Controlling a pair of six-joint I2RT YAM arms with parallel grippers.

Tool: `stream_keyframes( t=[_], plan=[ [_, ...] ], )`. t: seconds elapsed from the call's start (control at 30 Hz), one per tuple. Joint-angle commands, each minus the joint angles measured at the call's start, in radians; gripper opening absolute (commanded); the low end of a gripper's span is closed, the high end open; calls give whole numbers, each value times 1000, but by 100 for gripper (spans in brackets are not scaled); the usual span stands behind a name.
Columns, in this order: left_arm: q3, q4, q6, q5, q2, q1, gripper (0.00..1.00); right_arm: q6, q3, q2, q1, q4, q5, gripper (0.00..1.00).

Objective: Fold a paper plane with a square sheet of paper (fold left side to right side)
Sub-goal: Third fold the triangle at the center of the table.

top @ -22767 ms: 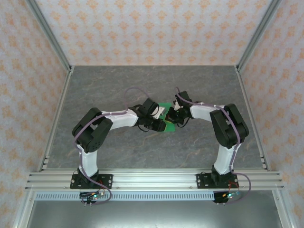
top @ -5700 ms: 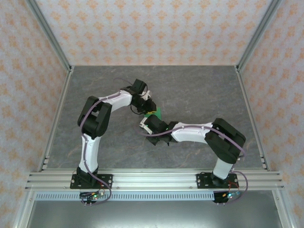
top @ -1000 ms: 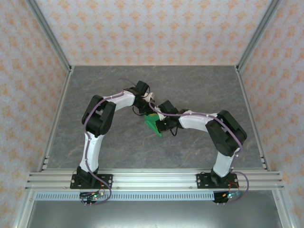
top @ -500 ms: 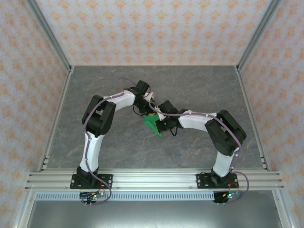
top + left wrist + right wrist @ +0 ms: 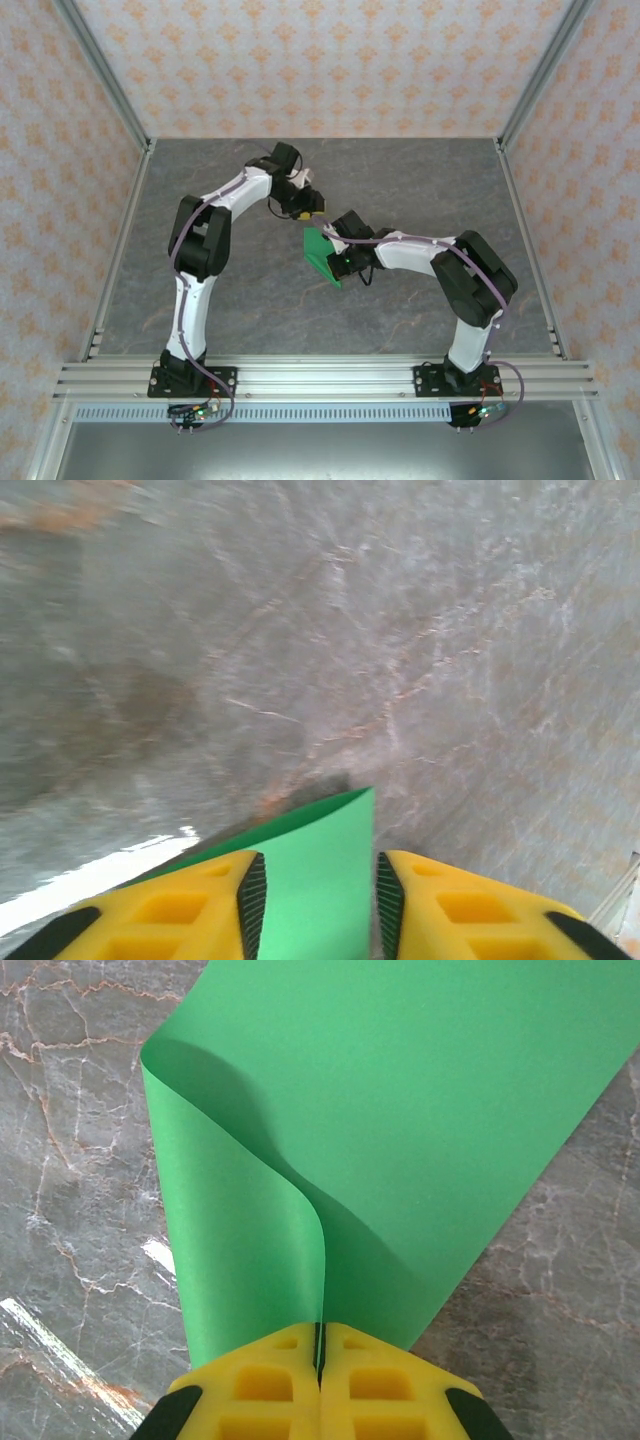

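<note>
The square sheet of paper (image 5: 320,252) is bright green and lies mid-table, curled over on itself. In the right wrist view the paper (image 5: 400,1110) bends in a loop, and its doubled edge is pinched between the jaws of my right gripper (image 5: 320,1345), which is shut on it. From above, the right gripper (image 5: 338,262) sits at the sheet's near right edge. My left gripper (image 5: 308,205) hovers just beyond the sheet's far corner, apart from it. Its yellow jaws (image 5: 312,880) stand open, and a corner of the paper (image 5: 325,830) shows past them.
The grey marbled tabletop (image 5: 420,190) is boxed in by patterned walls and aluminium posts (image 5: 110,100). A metal rail (image 5: 320,378) carrying both arm bases runs along the near edge.
My left gripper has opened, let go of the paper and drawn back toward the far left. The right gripper has stayed shut on the sheet, which has barely moved.
</note>
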Motion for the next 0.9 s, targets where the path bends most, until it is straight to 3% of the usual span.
stream_keyframes(
  t=[0.0, 0.27, 0.47, 0.87],
  plan=[
    [-104, -30, 18, -35, -109, 31, 31, -17, -14, 48, -1, -138, 45, 0],
    [-443, 178, -99, 46, -323, 13, 17, -17, -2, 60, 0, -133, 39, 0],
    [-521, 239, -169, 58, -319, -60, 10, -18, -4, 59, 0, -132, 40, 0],
    [-541, 280, -201, 55, -259, -118, 8, -15, -7, 59, 0, -129, 41, 0]
  ],
)
